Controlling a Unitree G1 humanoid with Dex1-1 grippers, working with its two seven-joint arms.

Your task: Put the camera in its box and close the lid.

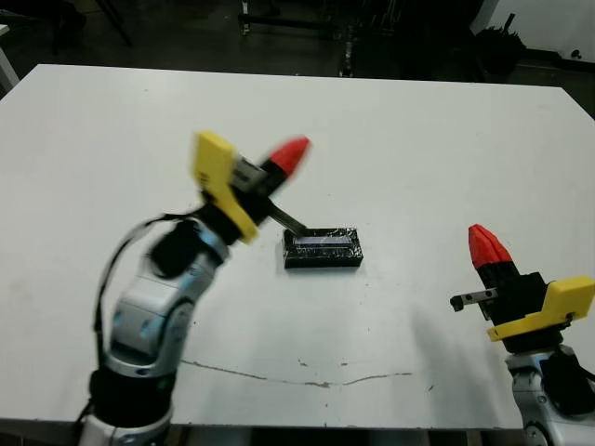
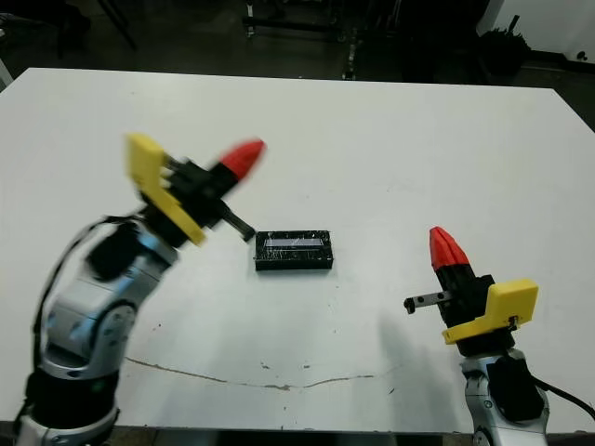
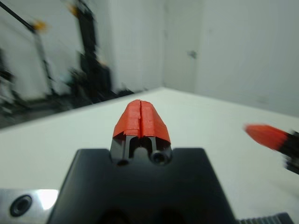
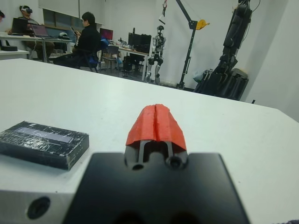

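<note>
Hovering above the white desk (image 1: 418, 139), my left pincer (image 1: 290, 156) has its red tips pressed together on nothing, raised just left of the box (image 1: 323, 249). I see that box near the desk's middle with the glossy lid (image 2: 294, 243) lying on top. Well apart to the right, my right pincer (image 1: 486, 245) is likewise pressed together and empty.

The box (image 1: 323, 249) lies flat on the white table with its glossy black lid (image 2: 294, 244), marked by a pale shiny stripe, resting closed on top. It sits just beside the raised left gripper (image 1: 290, 158), well apart from the right gripper (image 1: 487, 247).
</note>
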